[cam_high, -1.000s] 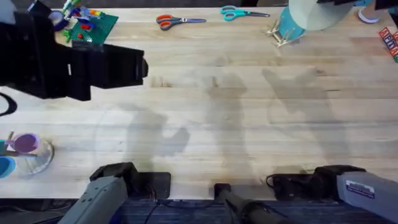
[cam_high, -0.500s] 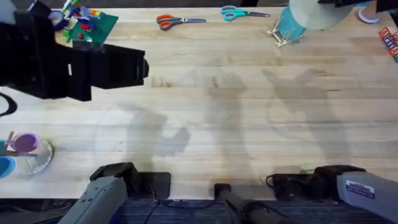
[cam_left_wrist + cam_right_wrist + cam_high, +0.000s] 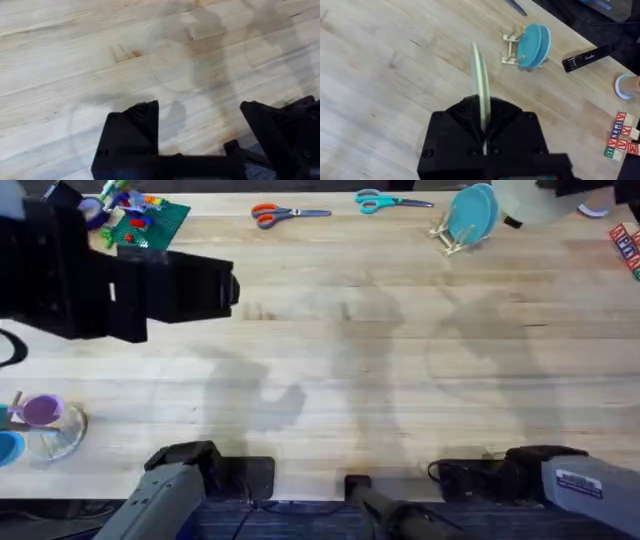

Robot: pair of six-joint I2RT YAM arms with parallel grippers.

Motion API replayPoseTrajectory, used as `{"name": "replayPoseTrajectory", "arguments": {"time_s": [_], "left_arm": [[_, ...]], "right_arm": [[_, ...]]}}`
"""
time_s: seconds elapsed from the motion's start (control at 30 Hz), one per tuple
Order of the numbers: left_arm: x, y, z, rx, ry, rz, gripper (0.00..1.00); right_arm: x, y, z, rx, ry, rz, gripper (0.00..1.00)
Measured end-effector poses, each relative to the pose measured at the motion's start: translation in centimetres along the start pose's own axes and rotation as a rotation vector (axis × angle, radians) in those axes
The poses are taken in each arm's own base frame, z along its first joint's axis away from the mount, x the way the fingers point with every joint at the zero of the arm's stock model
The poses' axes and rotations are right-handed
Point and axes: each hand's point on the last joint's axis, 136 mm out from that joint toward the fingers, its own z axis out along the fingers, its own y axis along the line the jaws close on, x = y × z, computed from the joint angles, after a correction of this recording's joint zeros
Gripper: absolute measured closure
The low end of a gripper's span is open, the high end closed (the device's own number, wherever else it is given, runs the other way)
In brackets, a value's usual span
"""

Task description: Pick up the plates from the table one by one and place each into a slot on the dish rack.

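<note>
The right gripper (image 3: 482, 131) holds the cream-yellow plate (image 3: 480, 87) edge-on, its jaws closed on the plate's lower rim, above the light wooden surface (image 3: 380, 370). The teal plate (image 3: 471, 214) stands upright in the dish rack (image 3: 447, 238) at the far right of the surface, near the blue-handled scissors (image 3: 385, 200). The left gripper (image 3: 200, 130) hangs over bare wood with its jaws wide apart and nothing between them. Orange-handled scissors (image 3: 285, 214) lie along the far edge.

overhead above table (image 3: 380, 380), wrist views close, angled down
</note>
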Motion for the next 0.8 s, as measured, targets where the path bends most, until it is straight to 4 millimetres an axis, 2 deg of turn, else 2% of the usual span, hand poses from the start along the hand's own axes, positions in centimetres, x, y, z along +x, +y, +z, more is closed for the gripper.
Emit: {"name": "replayPoseTrajectory", "arguments": {"time_s": [0.23,0.8], "left_arm": [[0.0,0.0,0.0,0.000,0.000,0.000,0.006],[0.0,0.0,0.0,0.000,0.002,-0.001,0.007]], "right_arm": [[0.3,-0.2,1.5,-0.013,0.038,0.002,0.971],[0.1,-0.4,1.5,-0.006,0.030,0.002,0.970]]}}
